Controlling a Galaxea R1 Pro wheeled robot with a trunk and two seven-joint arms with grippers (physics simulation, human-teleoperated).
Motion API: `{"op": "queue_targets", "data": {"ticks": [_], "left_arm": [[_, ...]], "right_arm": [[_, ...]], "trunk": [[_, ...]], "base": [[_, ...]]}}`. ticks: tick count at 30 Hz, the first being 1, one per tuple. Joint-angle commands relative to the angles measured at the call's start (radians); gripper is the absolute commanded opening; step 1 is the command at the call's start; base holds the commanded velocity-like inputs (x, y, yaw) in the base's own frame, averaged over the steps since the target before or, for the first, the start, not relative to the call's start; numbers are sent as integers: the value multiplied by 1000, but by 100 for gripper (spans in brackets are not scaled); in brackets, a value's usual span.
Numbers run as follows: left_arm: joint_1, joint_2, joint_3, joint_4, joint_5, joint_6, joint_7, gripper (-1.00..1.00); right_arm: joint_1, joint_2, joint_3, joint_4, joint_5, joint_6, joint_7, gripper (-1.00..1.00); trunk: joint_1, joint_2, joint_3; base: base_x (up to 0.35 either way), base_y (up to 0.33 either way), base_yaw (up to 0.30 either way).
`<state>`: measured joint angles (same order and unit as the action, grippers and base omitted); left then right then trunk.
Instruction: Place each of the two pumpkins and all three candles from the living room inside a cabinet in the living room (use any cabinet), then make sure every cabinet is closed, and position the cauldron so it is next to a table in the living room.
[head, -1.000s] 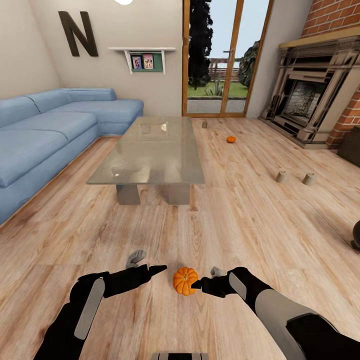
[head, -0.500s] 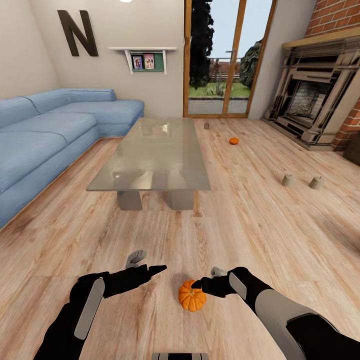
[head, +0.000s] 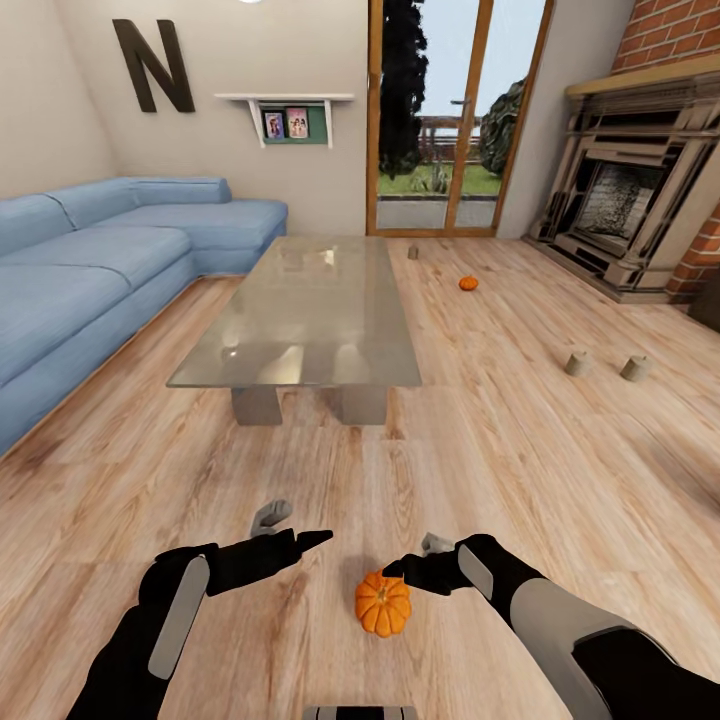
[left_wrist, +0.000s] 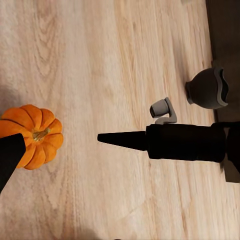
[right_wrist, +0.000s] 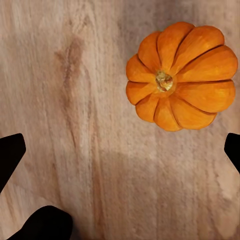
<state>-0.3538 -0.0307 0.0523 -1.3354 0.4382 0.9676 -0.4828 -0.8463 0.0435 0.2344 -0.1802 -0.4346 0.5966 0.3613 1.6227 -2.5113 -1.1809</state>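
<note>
blue sofa (head: 90, 270), brick fireplace (head: 630, 210), glass door (head: 450, 115)

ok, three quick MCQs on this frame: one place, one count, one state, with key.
1. The near pumpkin lies
A on the coffee table
B on the floor between the two grippers
C on the sofa

2. Candles on the floor:
A one
B two
C three

3. The right gripper is
A open, above the pumpkin
B shut on the pumpkin
C shut on a candle

Key: B, the head view shows it on the floor; C, candle by the door, candle pair right; A, its jaws stand wide apart with nothing between them.
</note>
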Motion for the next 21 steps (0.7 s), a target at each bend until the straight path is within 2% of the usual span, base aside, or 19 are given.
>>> {"op": "queue_targets", "data": {"ticks": [1,10,21], "left_arm": [[0,-1,3,0,-4,5,-7,100],[-1,-1,2,0,-5,5,-7,100],[-1,0,1,0,-5,5,-8,100]], "right_arm": [[0,-1,6,-1,-6,3,1,100],[0,-1,6,-1,-6,3,0,100],[0,1,7,-1,-6,5,-2,100]], "trunk": [[0,0,-1],[0,0,-1],[5,-3,-43]], "base": [[9,-3,0],[3,-1,0],[0,0,0]]}}
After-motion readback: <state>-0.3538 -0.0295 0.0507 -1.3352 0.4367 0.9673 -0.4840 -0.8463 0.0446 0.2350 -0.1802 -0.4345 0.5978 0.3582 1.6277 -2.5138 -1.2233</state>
